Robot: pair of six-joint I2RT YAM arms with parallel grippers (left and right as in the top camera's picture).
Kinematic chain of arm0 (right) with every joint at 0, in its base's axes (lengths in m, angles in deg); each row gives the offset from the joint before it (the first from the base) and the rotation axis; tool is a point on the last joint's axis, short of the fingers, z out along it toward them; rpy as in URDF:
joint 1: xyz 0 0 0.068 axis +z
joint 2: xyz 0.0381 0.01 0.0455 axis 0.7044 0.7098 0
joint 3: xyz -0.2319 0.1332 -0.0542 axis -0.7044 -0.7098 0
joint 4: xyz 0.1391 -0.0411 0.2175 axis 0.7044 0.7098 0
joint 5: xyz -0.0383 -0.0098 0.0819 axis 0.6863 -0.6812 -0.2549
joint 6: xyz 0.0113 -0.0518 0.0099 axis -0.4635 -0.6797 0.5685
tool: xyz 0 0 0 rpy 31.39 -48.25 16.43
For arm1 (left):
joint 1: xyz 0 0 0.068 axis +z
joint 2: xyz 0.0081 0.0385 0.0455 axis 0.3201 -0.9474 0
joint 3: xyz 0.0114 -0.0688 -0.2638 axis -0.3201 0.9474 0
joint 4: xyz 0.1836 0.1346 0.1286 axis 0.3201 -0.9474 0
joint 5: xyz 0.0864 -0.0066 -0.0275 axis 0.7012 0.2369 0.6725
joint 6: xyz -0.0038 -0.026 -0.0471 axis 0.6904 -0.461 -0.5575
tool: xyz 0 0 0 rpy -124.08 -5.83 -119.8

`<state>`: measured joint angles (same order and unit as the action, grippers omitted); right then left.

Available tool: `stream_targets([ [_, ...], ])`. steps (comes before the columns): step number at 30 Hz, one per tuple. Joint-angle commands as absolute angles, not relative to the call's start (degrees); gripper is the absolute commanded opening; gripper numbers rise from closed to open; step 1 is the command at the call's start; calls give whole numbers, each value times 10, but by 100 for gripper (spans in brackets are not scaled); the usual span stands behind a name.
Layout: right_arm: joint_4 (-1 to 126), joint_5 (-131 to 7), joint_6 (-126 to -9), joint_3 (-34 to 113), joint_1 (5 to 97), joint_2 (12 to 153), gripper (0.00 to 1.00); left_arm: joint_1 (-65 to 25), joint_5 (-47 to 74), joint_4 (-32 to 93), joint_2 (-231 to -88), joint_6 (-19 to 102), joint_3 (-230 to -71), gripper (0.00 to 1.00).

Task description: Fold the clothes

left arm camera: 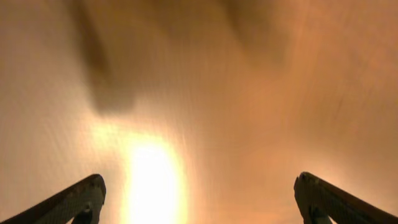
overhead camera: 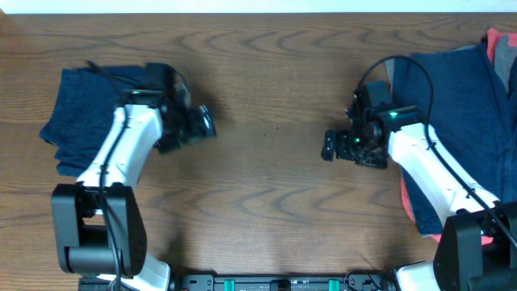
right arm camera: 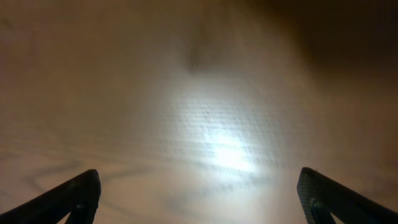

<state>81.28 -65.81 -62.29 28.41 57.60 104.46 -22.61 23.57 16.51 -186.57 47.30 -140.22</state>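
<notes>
Treat this moment as the interval between garments: no piece lies spread in the middle of the table [overhead camera: 266, 194], and neither arm carries fabric. The left gripper [overhead camera: 202, 123] hovers over bare wood just right of the folded navy garment [overhead camera: 81, 105], which lies at the left side of the table, partly under the left arm. In the left wrist view its fingers [left arm camera: 74, 202] stand wide apart at the bottom corners of the frame with only wood grain between them, so read that claw as fully spread and empty. The right gripper [overhead camera: 329, 145] hovers right of centre, just left of the unfolded pile of clothes [overhead camera: 460, 97] at the right edge. That pile is mostly navy fabric, with a coral-red garment [overhead camera: 502, 48] showing at its far right corner and again along its near edge. The right wrist view gives the same reading: its fingers [right arm camera: 74, 193] are wide apart, with bare table between them and nothing gripped. The next move is probably to fetch one garment. Send the right arm to the near left edge of the pile, pinch a single layer only, and drag it to the open centre for flattening. Expect the layers to cling, and confirm separation before lifting.
</notes>
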Motion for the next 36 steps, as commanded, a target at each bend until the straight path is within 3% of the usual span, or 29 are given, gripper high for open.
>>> stream_targets([
  [1,859,-695,-635,291,556,1046,99,-250,241,78,-1864,484,-1397,98],
  [6,995,-714,-636,291,552,1046,99,-270,240,-104,-1864,460,-1397,98],
  [13,1086,-739,-660,289,559,1025,99,-303,239,-200,-1849,469,-1388,98],
  [20,989,-669,-599,267,587,843,99,-354,253,-120,-1696,444,-1346,98],
  [28,827,-436,-553,165,673,549,99,-431,473,87,-1354,434,-1252,98],
  [36,784,-345,-553,92,683,416,99,-435,528,122,-1171,433,-1218,98],
])
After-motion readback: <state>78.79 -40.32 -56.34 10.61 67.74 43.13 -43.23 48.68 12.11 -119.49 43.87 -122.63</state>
